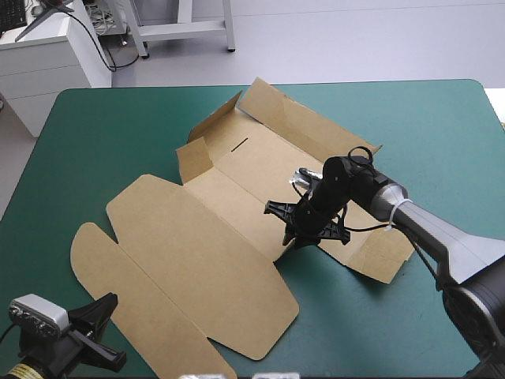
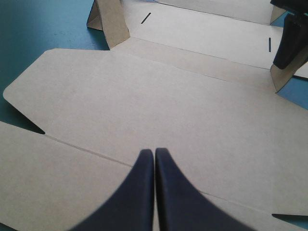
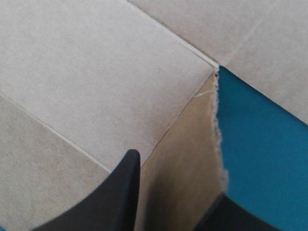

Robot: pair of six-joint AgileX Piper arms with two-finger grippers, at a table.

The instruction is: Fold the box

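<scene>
The brown box (image 1: 197, 253) lies as a cut sheet, mostly flat on the teal-green cover, its big lid panels toward the near left. Its far wall (image 1: 292, 118) and a small end flap (image 1: 193, 158) stand raised. My right gripper (image 1: 308, 229) is down at the sheet's right side, open, with a raised side flap (image 3: 183, 159) standing between its fingers (image 3: 122, 192). My left gripper (image 1: 106, 332) is shut and holds nothing. It hovers at the near left corner, pointing across the flat panels (image 2: 168, 96). The right gripper (image 2: 288, 43) also shows in the left wrist view, far off.
Teal-green cover (image 1: 410, 126) surrounds the sheet, with wide room on the far right and far left. The sheet's near panels reach close to the table's near edge. A white cabinet (image 1: 39, 55) stands beyond the far left corner.
</scene>
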